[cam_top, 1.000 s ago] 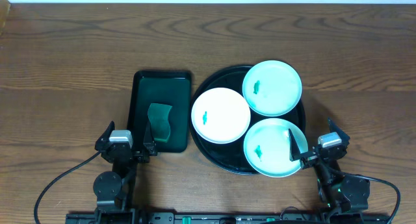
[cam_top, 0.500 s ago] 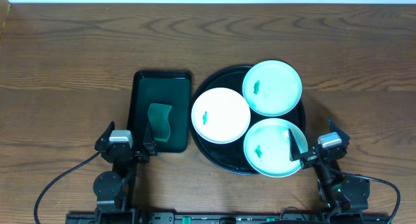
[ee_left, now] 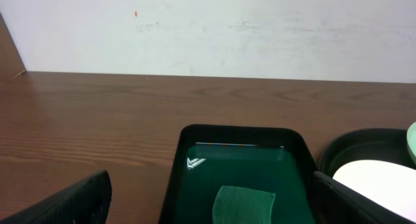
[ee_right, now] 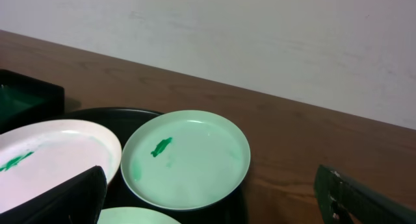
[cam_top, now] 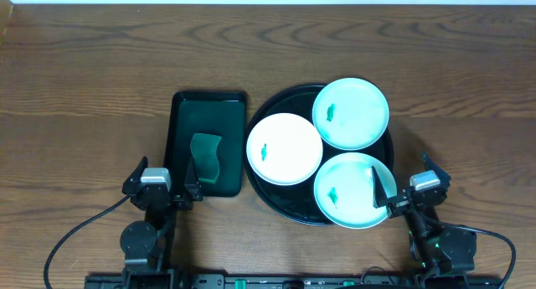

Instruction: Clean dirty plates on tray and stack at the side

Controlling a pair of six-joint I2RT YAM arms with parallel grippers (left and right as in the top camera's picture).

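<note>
As cleaning looks not yet begun, the left gripper point(cam_top: 162, 175) and right gripper point(cam_top: 407, 180) wait at the near edge of the brown wooden table point(cam_top: 84, 71), jaws spread wide and empty. Just beyond the left one, a pale green wiping pad point(cam_top: 206, 155) lies in a rectangular dark green tray point(cam_top: 180, 113), probably for that arm's reach. Further right, three round white and pale green smeared plates point(cam_top: 284, 148) crowd the round glossy black tray point(cam_top: 280, 100), unstacked.
</note>
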